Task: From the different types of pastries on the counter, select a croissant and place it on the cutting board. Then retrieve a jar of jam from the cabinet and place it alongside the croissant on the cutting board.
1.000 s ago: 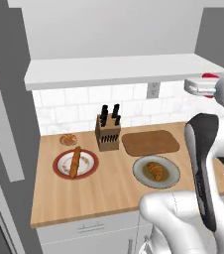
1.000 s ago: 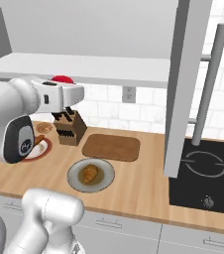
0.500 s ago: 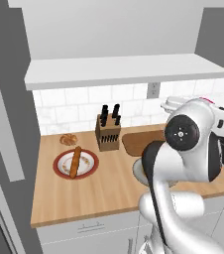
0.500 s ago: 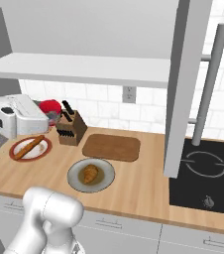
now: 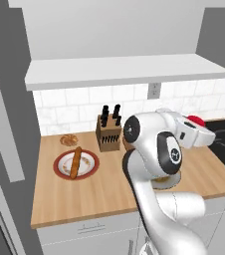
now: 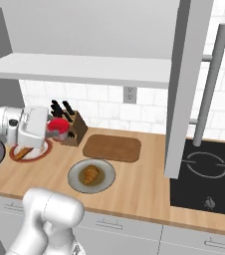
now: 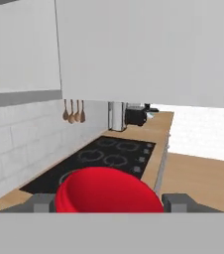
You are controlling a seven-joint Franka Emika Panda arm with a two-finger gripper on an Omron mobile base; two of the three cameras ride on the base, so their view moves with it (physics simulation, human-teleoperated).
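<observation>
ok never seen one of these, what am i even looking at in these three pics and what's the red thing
It's a simulated kitchen with a white robot arm on a driving base. Two pictures come from cameras on that base, behind the arm to its left and right, looking over the same wooden counter. The third comes from a camera on the hand, looking along its grasping tool.

The red thing is a jar of jam, which appears gripped between the tool's two fingers; in the hand view it sits between the dark fingertips.

On the counter: a bare reddish cutting board, a croissant on a grey plate, a baguette on a red-rimmed plate, a small bun, and a knife block. To the right is a black cooktop.
</observation>
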